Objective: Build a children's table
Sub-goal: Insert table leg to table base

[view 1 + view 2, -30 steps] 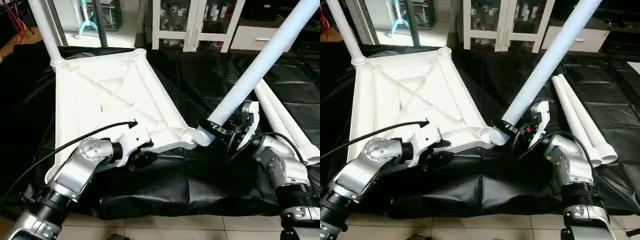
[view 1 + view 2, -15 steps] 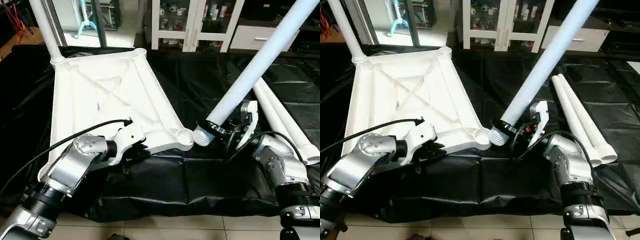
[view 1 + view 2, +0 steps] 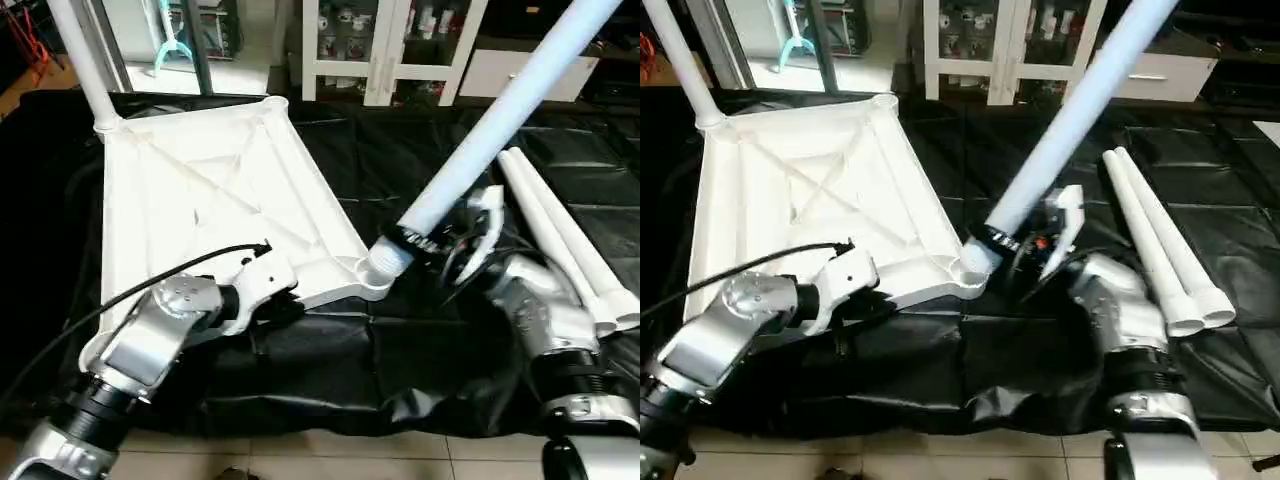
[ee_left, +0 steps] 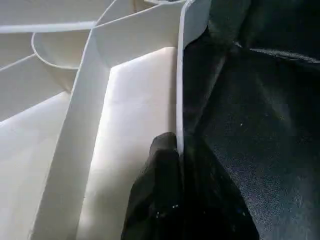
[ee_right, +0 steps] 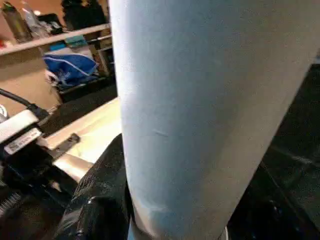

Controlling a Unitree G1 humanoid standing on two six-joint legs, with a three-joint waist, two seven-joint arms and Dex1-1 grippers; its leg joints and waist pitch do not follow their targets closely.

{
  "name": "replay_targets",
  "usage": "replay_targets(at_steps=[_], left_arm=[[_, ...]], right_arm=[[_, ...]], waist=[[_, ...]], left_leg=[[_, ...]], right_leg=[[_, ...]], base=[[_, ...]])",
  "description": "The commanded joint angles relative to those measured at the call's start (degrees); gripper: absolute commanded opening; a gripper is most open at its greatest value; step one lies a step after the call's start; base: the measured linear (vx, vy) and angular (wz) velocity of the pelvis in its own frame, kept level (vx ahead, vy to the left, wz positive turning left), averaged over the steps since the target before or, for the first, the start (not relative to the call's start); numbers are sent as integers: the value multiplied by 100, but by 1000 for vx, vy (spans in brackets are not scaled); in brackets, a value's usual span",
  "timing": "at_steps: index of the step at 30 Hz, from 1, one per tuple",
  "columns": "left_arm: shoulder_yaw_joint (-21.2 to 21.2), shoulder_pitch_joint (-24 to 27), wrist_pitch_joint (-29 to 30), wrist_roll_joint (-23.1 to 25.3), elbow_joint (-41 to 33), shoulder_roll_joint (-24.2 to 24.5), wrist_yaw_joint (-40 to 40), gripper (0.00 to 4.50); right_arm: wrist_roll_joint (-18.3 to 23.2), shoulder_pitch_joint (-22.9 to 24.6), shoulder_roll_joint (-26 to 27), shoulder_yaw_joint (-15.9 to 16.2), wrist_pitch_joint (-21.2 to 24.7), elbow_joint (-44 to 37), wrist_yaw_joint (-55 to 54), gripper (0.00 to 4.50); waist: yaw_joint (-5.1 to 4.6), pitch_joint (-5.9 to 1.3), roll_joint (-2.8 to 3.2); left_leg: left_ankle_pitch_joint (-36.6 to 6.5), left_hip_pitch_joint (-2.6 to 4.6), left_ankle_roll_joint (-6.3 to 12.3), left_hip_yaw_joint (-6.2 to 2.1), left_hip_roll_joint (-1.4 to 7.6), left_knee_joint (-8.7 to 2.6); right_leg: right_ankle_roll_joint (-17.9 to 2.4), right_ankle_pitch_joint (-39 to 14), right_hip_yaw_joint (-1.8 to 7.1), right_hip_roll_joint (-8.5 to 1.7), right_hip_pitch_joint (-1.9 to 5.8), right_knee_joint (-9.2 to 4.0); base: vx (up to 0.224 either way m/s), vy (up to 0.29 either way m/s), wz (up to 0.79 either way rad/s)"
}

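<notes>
The white tabletop (image 3: 200, 190) lies underside up on the black cloth. One leg (image 3: 80, 60) stands in its far left corner. My left gripper (image 3: 285, 305) is shut on the tabletop's near rim (image 4: 186, 75), a black finger (image 4: 160, 200) pressed against the inner face. My right gripper (image 3: 440, 250) is shut on a second leg (image 3: 490, 125), which slants up to the right. That leg's ribbed end (image 3: 385, 262) meets the near right corner socket (image 3: 355, 272). In the right wrist view the leg (image 5: 200, 100) sits against a black finger (image 5: 100, 200).
Two loose legs (image 3: 560, 240) lie side by side on the cloth to the right of my right arm. A white cabinet (image 3: 390, 50) stands behind the cloth. Tiled floor (image 3: 300, 460) runs along the cloth's near edge. A black cable (image 3: 150, 290) trails over my left forearm.
My left gripper has shut on the tabletop's near rim. My right gripper has carried the leg leftward, bringing its ribbed end from beside the corner socket onto it.
</notes>
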Motion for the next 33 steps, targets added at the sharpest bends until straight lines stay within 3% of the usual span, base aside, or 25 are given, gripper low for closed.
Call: replay_targets(at_steps=[1,5,9,13,18,22,28,33], left_arm=[[-275,241,102,17,262,-127,160,0],[-260,214,86,34,282,-147,169,0],[-184,172,50,101,315,-145,98,0],[-179,201,-212,94,314,-35,-63,0],[-193,279,-508,-38,263,68,-374,0],[-169,312,-545,-144,165,97,-582,0],[-104,269,-716,-150,300,74,-636,0],[9,263,-853,-281,355,50,-802,0]], right_arm=[[2,-95,-12,88,-21,-41,150,188],[-207,-118,-1,238,-230,218,259,188],[-635,-162,-45,489,-727,629,388,188],[-727,-300,-64,396,-1042,934,103,188],[-545,-490,-30,196,-962,1195,102,188],[-612,-507,-109,252,-962,1375,329,188],[-756,-192,-300,705,-504,1249,1155,188],[-1032,41,-536,1108,-587,1171,1704,188]], waist=[[3,-386,-67],[26,-379,-66],[25,-368,-65],[24,-368,-58],[18,-375,-49],[20,-368,-46],[49,-352,-55],[76,-350,-77]], left_leg=[[374,194,900,27,17,-256],[376,193,885,31,13,-255],[265,194,858,29,20,-263],[326,199,849,30,16,-264],[378,189,897,31,4,-255],[312,194,917,30,18,-264],[239,198,937,37,28,-270],[151,200,923,44,32,-277]], right_leg=[[-1637,2464,153,-255,307,-325],[-1617,2411,154,-260,293,-328],[-1621,2219,149,-269,284,-343],[-1628,2234,161,-266,283,-341],[-1653,2479,158,-260,294,-323],[-1655,2466,151,-258,290,-324],[-1668,2287,149,-262,281,-344],[-1620,2095,150,-272,276,-363]], base=[[0,0,0],[0,0,0],[0,0,0],[0,0,0],[0,0,0],[0,0,0],[0,0,0],[0,0,0]])
